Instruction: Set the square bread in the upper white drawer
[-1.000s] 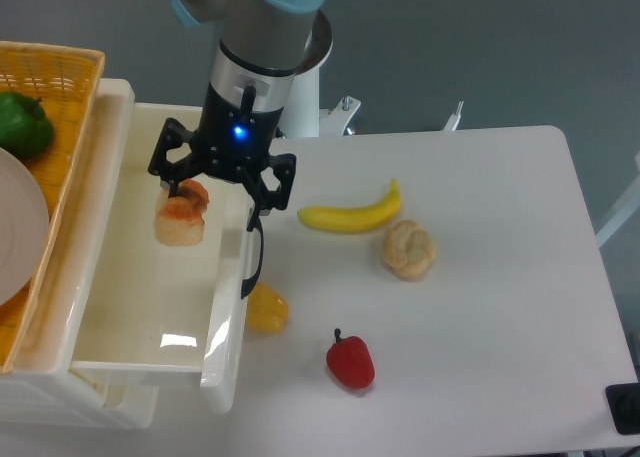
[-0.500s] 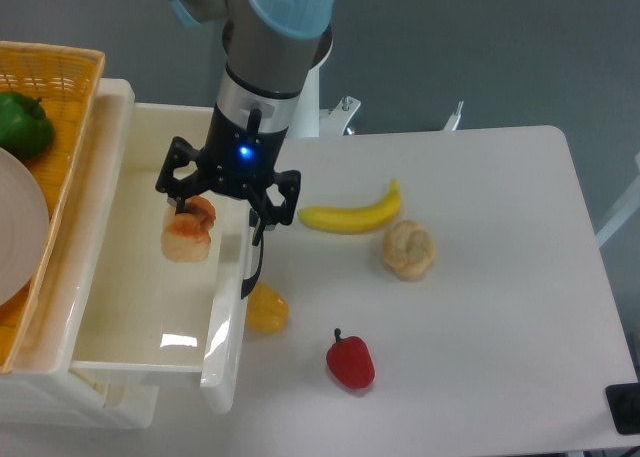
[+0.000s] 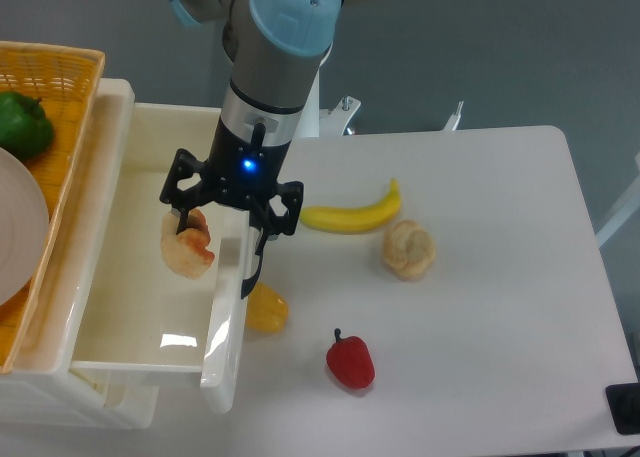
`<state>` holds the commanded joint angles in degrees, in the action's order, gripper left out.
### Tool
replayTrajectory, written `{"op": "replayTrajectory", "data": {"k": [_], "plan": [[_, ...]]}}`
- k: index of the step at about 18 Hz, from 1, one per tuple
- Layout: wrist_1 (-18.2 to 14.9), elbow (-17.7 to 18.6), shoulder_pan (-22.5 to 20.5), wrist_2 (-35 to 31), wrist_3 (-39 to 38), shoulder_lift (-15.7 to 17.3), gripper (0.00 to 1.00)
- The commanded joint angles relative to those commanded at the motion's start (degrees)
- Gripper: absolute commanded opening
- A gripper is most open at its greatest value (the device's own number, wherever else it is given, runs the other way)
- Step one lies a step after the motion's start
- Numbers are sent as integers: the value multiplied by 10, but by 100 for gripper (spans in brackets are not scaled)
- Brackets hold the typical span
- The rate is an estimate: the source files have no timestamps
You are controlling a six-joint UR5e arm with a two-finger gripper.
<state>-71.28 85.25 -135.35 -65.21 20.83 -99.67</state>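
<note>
My gripper [image 3: 222,227] hangs over the open upper white drawer [image 3: 130,307], at its right side near the front panel with the curved black handle [image 3: 252,267]. It is open, with its left finger still touching the square bread [image 3: 188,247], a small tan slice with an orange-brown crust. The slice hangs tilted below the left finger [image 3: 181,213], inside the drawer's outline and above its floor. The right finger stands over the drawer's front panel.
An orange wicker basket [image 3: 70,67] with a green pepper [image 3: 22,122] and a white plate [image 3: 15,227] sits above the drawer at left. On the table lie a banana [image 3: 350,215], a pale bun [image 3: 408,249], a red pepper [image 3: 351,362] and a yellow pepper [image 3: 266,309].
My gripper has moved slightly down and towards the front of the drawer with the bread. The bread has tipped from fairly flat to tilted.
</note>
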Motion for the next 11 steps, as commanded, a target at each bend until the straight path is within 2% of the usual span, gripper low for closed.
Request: {"op": "replayTrajectory", "data": {"k": [7,11], "plan": [[0,0,-3,0,1,4,100],[2,-4,-24,-3,26,4,100]]}}
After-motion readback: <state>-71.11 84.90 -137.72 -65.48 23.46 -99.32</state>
